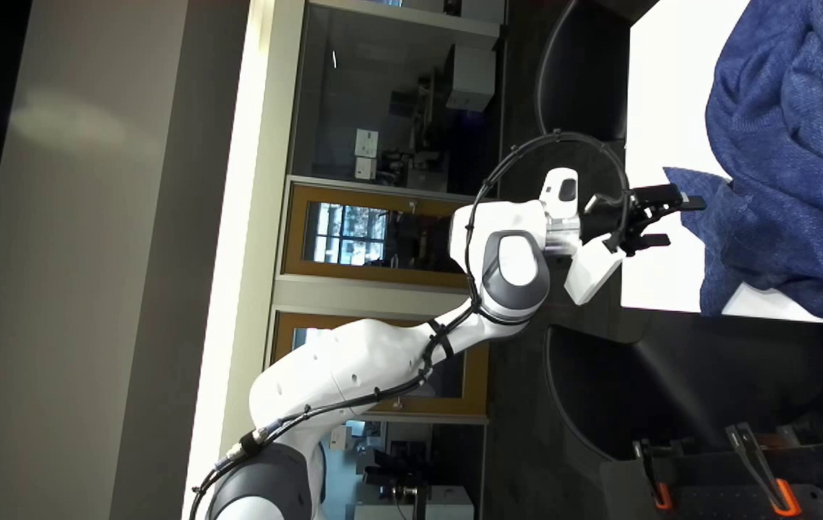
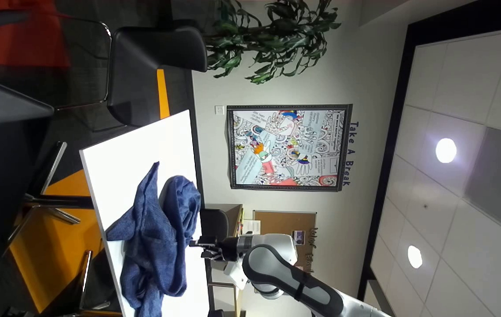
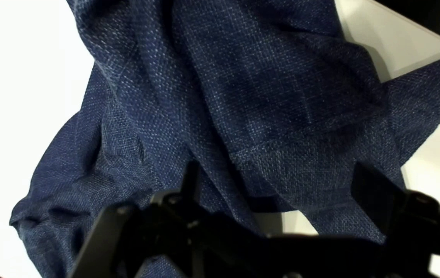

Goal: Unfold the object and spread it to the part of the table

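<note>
The rumpled blue cloth (image 1: pixel 805 170) lies beneath the end effector (image 1: pixel 682 221).

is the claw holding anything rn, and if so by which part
Nothing is held: the claw stands open, and no part of the blue cloth is caught in it.

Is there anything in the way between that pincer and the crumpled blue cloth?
Nothing visible. In the wrist view, the blue cloth lies beyond the open pincer, with no other object between them; whether the two touch, I can't tell. The cloth lies bunched on the white table.
</note>
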